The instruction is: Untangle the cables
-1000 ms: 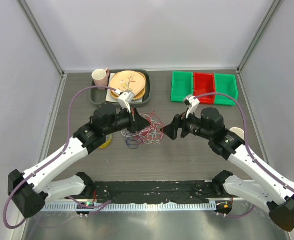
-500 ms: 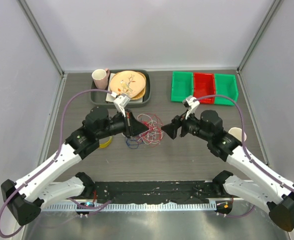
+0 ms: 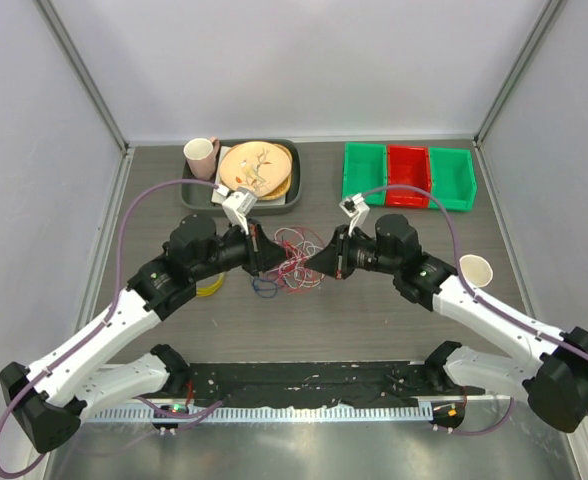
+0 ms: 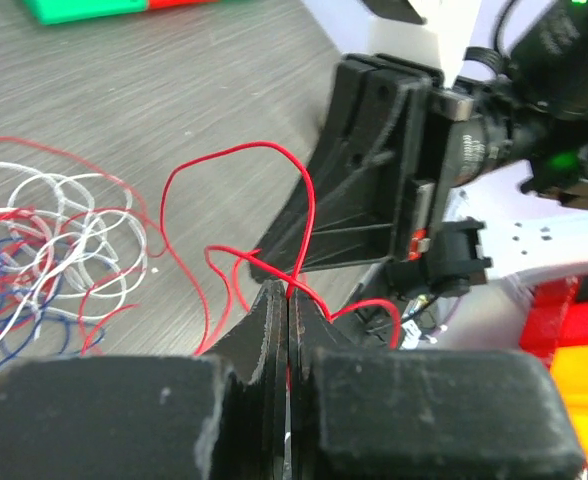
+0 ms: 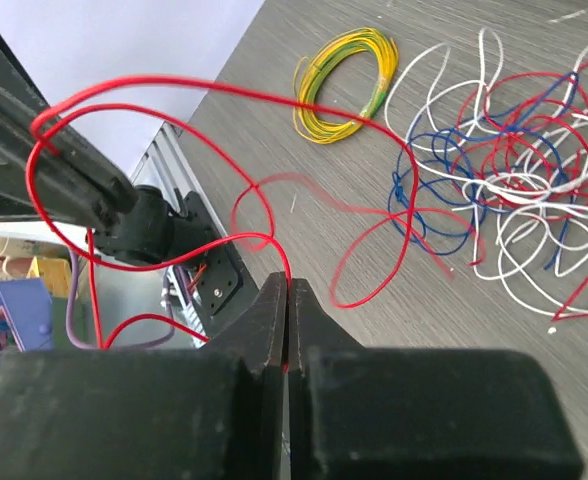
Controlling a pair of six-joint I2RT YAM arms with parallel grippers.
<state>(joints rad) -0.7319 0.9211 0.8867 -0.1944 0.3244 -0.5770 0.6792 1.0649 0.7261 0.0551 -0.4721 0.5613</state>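
The cables (image 3: 296,258) lie as a loose tangle of thin red, white and dark blue wires on the table between my two grippers. My left gripper (image 3: 276,263) is shut on a red cable (image 4: 310,205), which loops up from its fingertips. My right gripper (image 3: 311,267) faces it from the right and is shut on a red cable (image 5: 224,90) too. In the right wrist view that red loop runs across to the left gripper (image 5: 79,175). The rest of the tangle (image 5: 519,165) lies flat on the table behind. The left wrist view shows the right gripper (image 4: 374,170) close ahead.
A small yellow wire ring (image 3: 212,286) lies by the left arm. At the back left, a dark tray (image 3: 192,190) holds a plate and a pink mug (image 3: 200,153). Green and red bins (image 3: 407,175) stand at the back right. A paper cup (image 3: 474,268) sits beside the right arm.
My right gripper has moved left up to the tangle and shut on a red cable. The left gripper stayed shut on its red cable and shifted only slightly.
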